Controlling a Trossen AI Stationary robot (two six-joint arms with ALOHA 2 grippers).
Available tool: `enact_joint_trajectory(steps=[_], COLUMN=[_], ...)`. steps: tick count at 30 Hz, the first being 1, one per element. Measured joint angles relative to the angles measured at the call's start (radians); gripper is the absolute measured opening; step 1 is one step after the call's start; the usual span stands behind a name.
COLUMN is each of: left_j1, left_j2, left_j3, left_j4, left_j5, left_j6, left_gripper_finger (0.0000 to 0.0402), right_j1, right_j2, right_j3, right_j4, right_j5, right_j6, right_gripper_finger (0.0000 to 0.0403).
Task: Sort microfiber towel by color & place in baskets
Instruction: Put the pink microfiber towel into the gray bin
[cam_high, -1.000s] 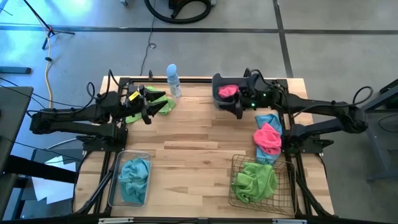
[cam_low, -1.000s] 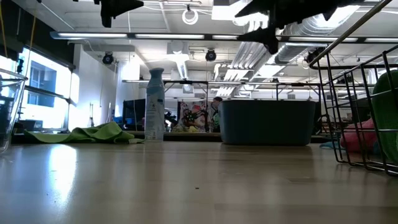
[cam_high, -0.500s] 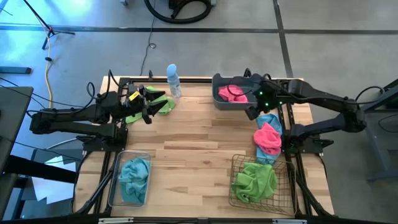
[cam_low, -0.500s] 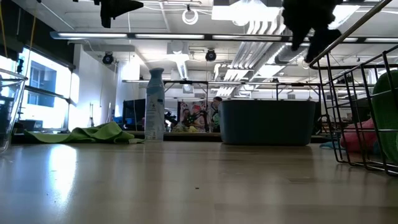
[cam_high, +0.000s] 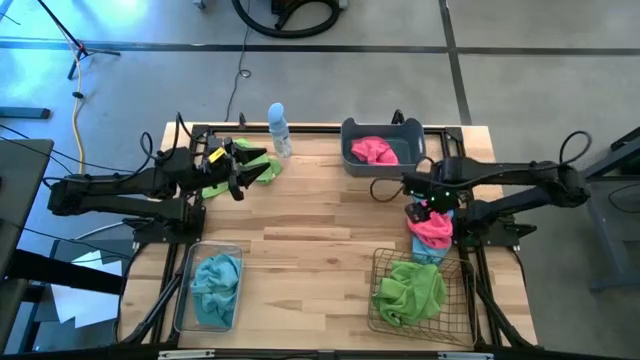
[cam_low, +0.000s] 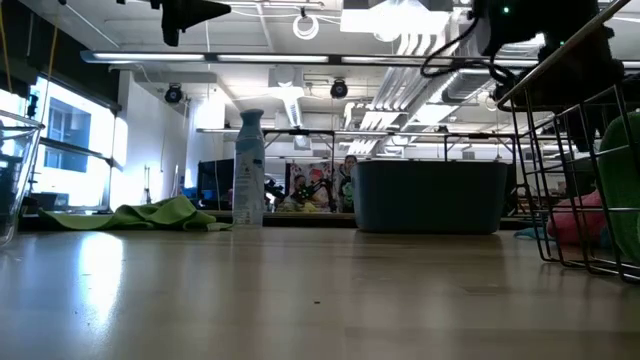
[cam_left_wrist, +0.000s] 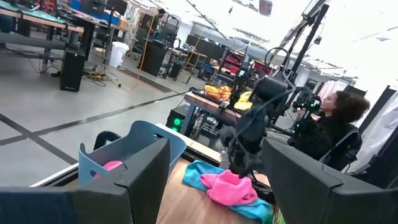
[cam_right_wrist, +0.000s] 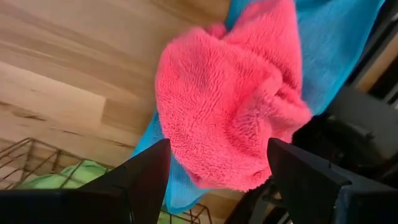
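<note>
I've got the right gripper (cam_high: 424, 204) directly above the pink towel (cam_high: 434, 226), fingers spread wide, nothing pinched. That towel lies on a teal towel (cam_high: 428, 250), between the grey-blue tub (cam_high: 348, 160) and the wire basket (cam_high: 382, 264). Another pink towel (cam_high: 374, 150) sits in the tub, a green towel (cam_high: 409, 289) in the wire basket. My left gripper (cam_high: 241, 171) hangs spread open over a green towel (cam_high: 262, 167) by the bottle (cam_high: 279, 130).
</note>
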Motion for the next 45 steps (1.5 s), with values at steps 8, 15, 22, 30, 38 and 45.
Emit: enact_joint_trajectory(steps=[8, 15, 22, 30, 38, 45], left_j1=[0.000, 0.000, 0.000, 0.000, 0.000, 0.000], left_j2=[0.000, 0.000, 0.000, 0.000, 0.000, 0.000], left_j3=[0.000, 0.000, 0.000, 0.000, 0.000, 0.000], left_j4=[0.000, 0.000, -0.002, -0.003, -0.004, -0.004], left_j5=[0.000, 0.000, 0.000, 0.000, 0.000, 0.000], left_j6=[0.000, 0.000, 0.000, 0.014, 0.026, 0.026], left_gripper_finger=[0.0243, 0.0243, 0.0243, 0.0243, 0.0243, 0.0243], right_j1=[0.026, 0.026, 0.026, 0.026, 0.032, 0.087], right_j2=[0.000, 0.000, 0.025, 0.121, 0.202, 0.218], right_j3=[-0.132, -0.168, -0.178, -0.178, -0.178, -0.176], right_j4=[0.090, 0.151, 0.152, 0.153, 0.149, 0.152], right_j5=[0.006, 0.046, 0.061, 0.057, 0.054, 0.050], right_j6=[0.080, 0.099, 0.107, 0.098, 0.081, 0.066], right_gripper_finger=[0.0263, 0.0263, 0.0263, 0.0263, 0.0235, 0.0098])
